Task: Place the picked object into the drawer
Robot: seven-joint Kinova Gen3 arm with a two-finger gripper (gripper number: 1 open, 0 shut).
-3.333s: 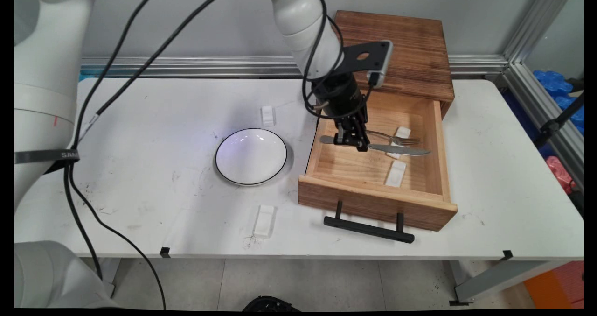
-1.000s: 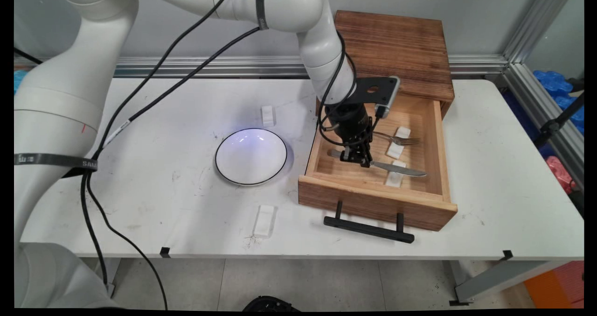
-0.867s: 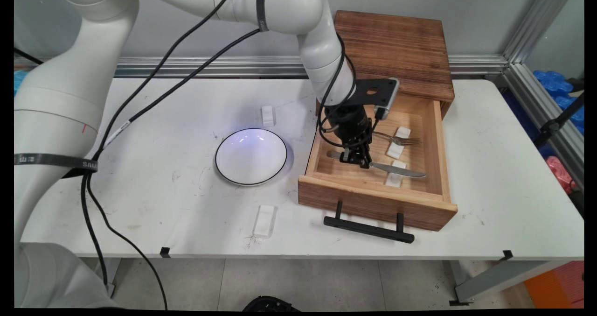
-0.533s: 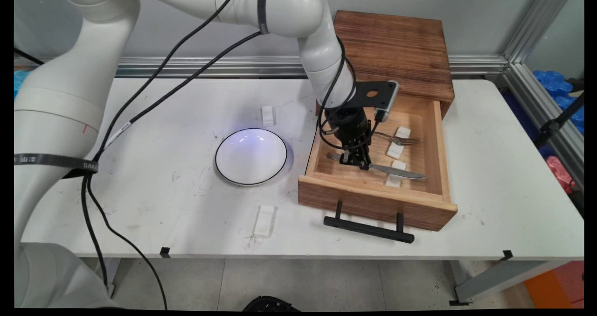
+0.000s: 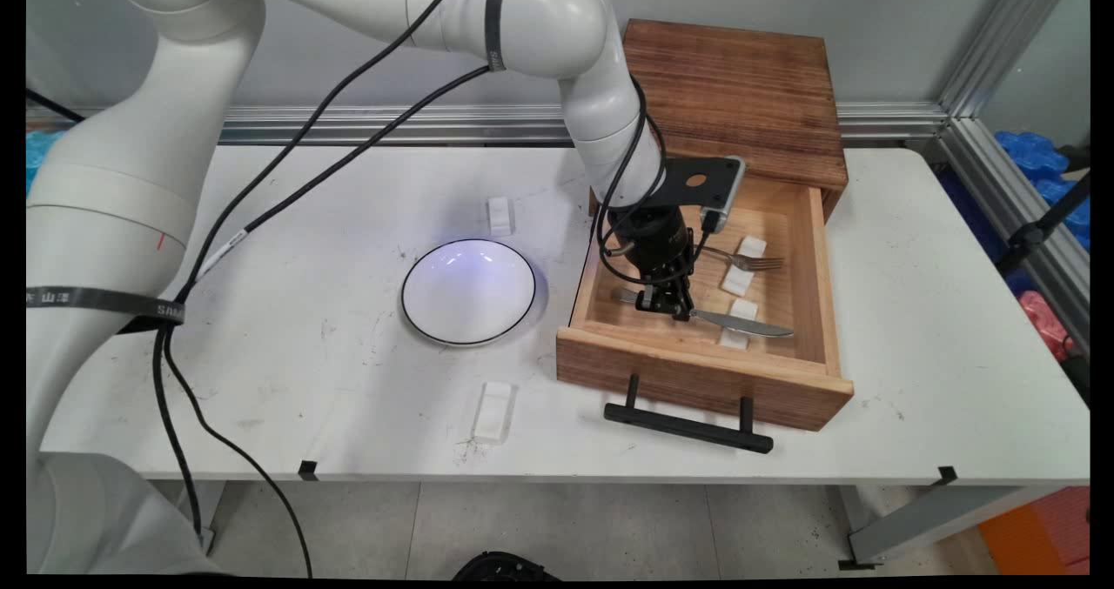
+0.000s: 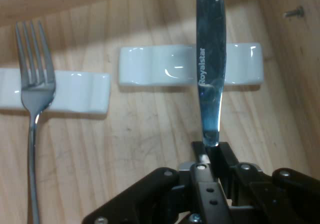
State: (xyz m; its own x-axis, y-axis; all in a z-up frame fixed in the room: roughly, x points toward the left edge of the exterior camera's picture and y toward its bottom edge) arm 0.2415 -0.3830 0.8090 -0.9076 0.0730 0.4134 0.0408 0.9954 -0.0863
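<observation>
Knife [image 5: 740, 321] lies inside the open wooden drawer [image 5: 705, 371], its blade across a white rest [image 6: 150, 64], the handle clamped in the gripper [image 5: 668, 304] at its nine o'clock end. Fork [image 6: 32, 84] on another rest [image 6: 75, 92] sits at twelve o'clock of the knife.

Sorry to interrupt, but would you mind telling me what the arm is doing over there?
The gripper is shut on a table knife, low inside the open wooden drawer. The blade lies across a white cutlery rest. A fork lies on a second rest beside it. A white bowl sits on the table outside the drawer.
</observation>
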